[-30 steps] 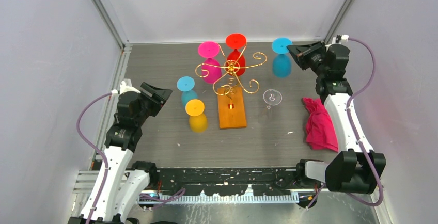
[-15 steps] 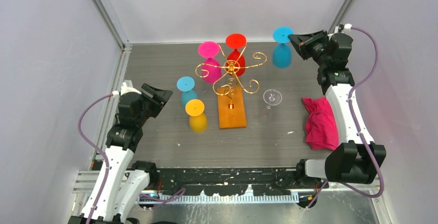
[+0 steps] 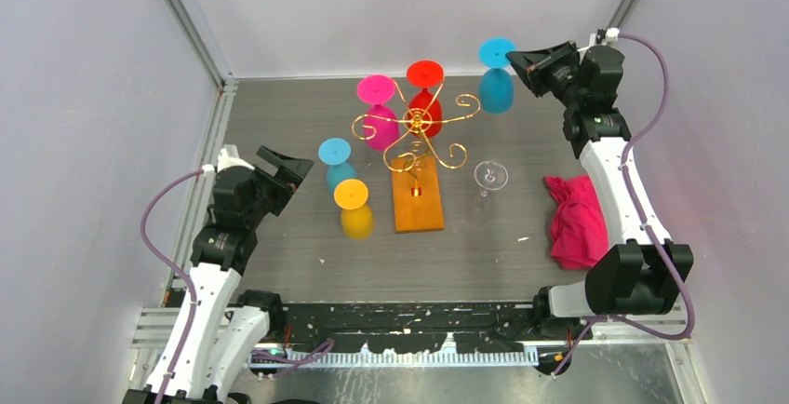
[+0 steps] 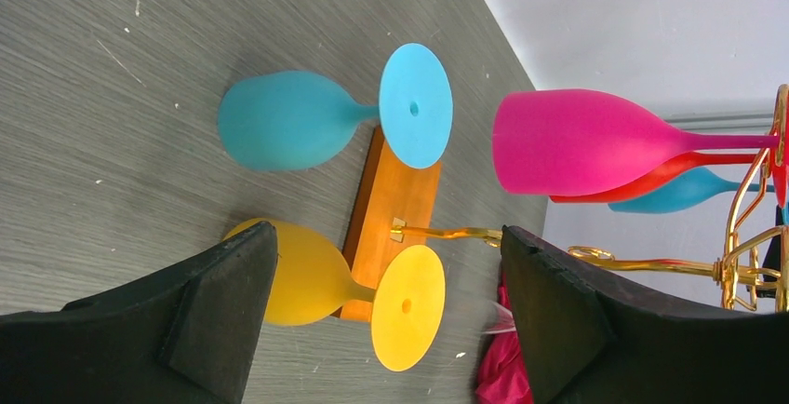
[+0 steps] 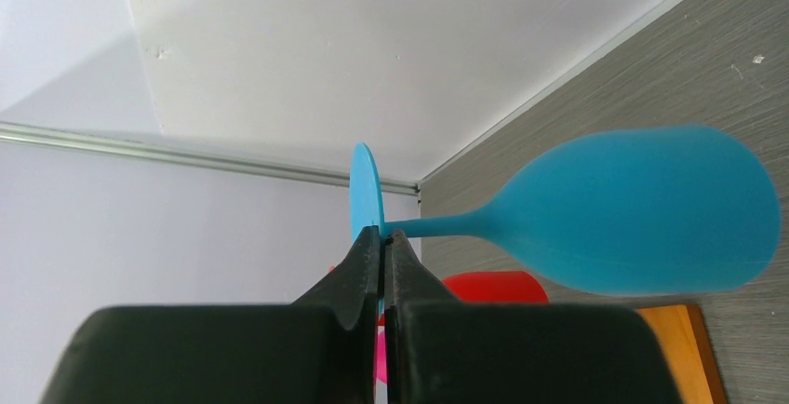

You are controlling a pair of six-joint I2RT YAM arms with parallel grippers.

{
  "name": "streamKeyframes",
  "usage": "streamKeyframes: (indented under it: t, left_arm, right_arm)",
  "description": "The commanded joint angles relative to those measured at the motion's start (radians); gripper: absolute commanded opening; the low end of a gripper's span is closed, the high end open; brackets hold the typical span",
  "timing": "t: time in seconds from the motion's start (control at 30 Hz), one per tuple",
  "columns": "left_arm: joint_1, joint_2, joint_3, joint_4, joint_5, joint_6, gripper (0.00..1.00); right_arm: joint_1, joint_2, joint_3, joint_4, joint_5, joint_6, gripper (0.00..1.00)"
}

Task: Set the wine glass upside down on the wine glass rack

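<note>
I see a blue wine glass (image 3: 496, 87) upside down, bowl lowest, pinched at its round foot by the right gripper (image 5: 381, 236). It sits at two o'clock from the wine glass rack (image 3: 416, 129), gold scrolled wire standing upright on an orange-brown wooden base.

The left arm (image 3: 200, 297) and right arm (image 3: 614, 181) share one build: white shells on the long links, black housings at the joints and wrists. A purple cable (image 3: 142, 225) loops outside each arm to a small white fitting (image 3: 226, 154) at the wrist. The left gripper (image 4: 386, 230) and right gripper (image 5: 384, 235) have matt black, wedge-shaped jaws, thick at the root and tapering to the tips.
</note>
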Motion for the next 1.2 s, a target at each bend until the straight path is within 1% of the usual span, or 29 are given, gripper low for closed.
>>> streamKeyframes:
  t: [0.0,0.23,0.37,0.8,1.17]
  left_arm:
    - [0.005,-0.008,0.007,0.024,-0.010,0.003,0.92]
    - [0.005,-0.008,0.010,0.025,-0.012,-0.002,0.96]
    - [0.004,-0.008,0.012,0.022,-0.011,-0.002,1.00]
    - [0.005,-0.017,0.013,0.015,-0.021,-0.001,1.00]
    - [0.005,-0.025,0.009,0.018,-0.024,-0.012,1.00]
  right_arm:
    - [0.018,0.002,0.068,0.014,-0.009,-0.006,0.01]
    - [0.025,0.006,0.076,0.004,-0.003,-0.013,0.01]
    - [0.064,0.002,0.075,-0.001,0.004,-0.017,0.01]
    - [0.138,-0.015,0.074,-0.028,0.047,-0.038,0.01]
    - [0.211,-0.058,0.043,-0.056,0.084,-0.061,0.01]
